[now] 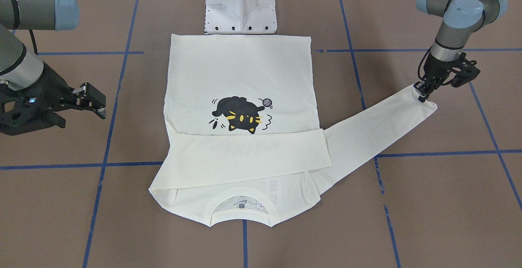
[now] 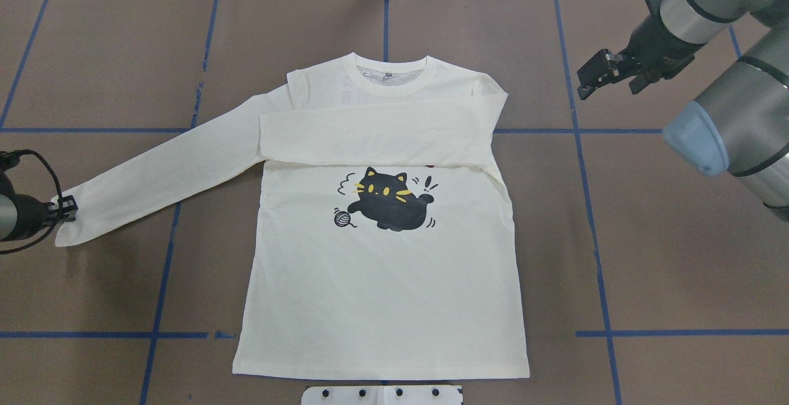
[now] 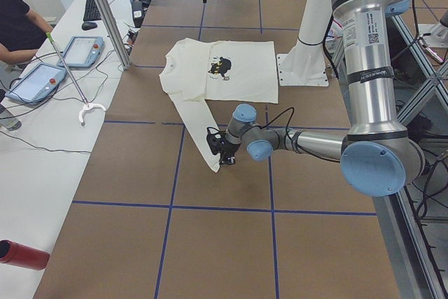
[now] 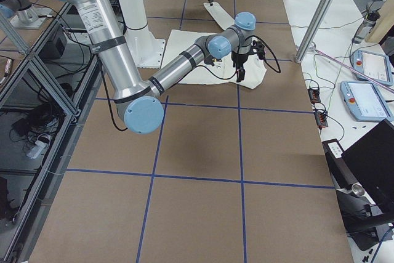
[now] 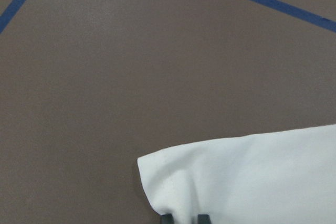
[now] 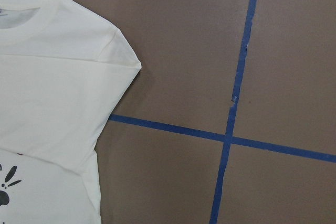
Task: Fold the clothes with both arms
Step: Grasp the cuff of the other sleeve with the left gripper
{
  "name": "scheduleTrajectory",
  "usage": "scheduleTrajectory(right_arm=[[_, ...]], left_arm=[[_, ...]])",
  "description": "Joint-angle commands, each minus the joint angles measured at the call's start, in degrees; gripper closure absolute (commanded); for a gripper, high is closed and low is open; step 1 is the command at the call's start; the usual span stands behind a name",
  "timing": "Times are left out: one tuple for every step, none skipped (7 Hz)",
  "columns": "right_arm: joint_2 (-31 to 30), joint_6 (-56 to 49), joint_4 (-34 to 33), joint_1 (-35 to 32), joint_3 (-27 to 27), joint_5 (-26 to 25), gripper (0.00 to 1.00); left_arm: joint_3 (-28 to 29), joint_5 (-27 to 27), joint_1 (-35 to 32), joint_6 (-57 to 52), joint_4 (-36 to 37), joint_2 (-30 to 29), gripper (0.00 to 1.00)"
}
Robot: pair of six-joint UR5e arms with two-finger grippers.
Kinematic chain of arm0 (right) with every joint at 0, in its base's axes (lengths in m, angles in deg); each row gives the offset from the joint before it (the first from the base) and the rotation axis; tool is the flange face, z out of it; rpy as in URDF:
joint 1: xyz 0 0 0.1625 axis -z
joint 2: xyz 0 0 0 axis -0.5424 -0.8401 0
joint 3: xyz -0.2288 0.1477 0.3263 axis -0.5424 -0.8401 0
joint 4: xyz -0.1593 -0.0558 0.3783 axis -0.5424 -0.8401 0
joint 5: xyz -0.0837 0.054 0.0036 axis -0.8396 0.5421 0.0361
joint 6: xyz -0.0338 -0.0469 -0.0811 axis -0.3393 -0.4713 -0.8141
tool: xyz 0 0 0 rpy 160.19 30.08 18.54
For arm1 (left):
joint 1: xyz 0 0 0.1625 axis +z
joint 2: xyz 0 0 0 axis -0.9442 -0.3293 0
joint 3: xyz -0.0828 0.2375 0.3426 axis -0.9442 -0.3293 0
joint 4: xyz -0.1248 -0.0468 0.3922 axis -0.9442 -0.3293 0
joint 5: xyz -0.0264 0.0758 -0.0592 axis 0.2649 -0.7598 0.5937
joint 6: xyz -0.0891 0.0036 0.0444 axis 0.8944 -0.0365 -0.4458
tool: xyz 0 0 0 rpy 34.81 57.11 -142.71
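Left pincer (image 1: 422, 95): fingers closed on the cuff (image 2: 71, 229) of the outstretched sleeve (image 2: 172, 167), at its very end. The wrist view shows cream cloth running in between the two tips.

Shirt (image 2: 382, 282) lies flat, front up, on the surface (image 2: 647, 238).

Mark: cat print (image 2: 387, 208). The held sleeve's long axis slants away from the print toward the robot's left, with the cuff well apart from it. The other sleeve (image 2: 370, 137) is laid across the chest, just collar-side of the print.

Judgement: the coming move carries the cuff back along that axis, toward the print. The left arm is nearer.

Right pincer (image 2: 593, 78): fingers spread, empty, hovering well out from the print on the robot's right.
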Motion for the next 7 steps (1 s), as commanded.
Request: scheduleTrajectory(right_arm=[[-0.54,0.0,-0.06,-0.13,0.15,0.0,0.0],[-2.2,0.0,-0.06,-0.13,0.93,0.0,0.0],[-4.3,0.0,-0.06,-0.13,1.89,-0.17,0.0],[-6.41,0.09,0.12,-0.22,2.95,-0.52,0.0],[-11.04,0.26,0.21,-0.22,5.57,-0.88,0.0],[-15.96,-0.35,1.6,-0.48,8.12,-0.88,0.0],[-18.54,-0.44,4.14,-1.96,8.49,-0.53,0.0]], left_arm=[[-2.92,0.03,-0.1,-0.39,0.67,0.07,1.0],[-5.63,0.03,-0.36,-0.74,2.15,0.07,1.0],[-9.05,0.03,-0.8,-3.88,7.12,-0.8,1.0],[-12.22,0.03,-1.67,-8.52,11.79,-3.24,1.0],[-13.12,0.12,-3.6,-9.61,14.88,-8.66,1.0],[-12.96,0.12,-3.96,-10.84,19.78,-15.76,1.0],[-13.13,0.38,-4.31,-10.94,29.58,-24.71,1.0]])
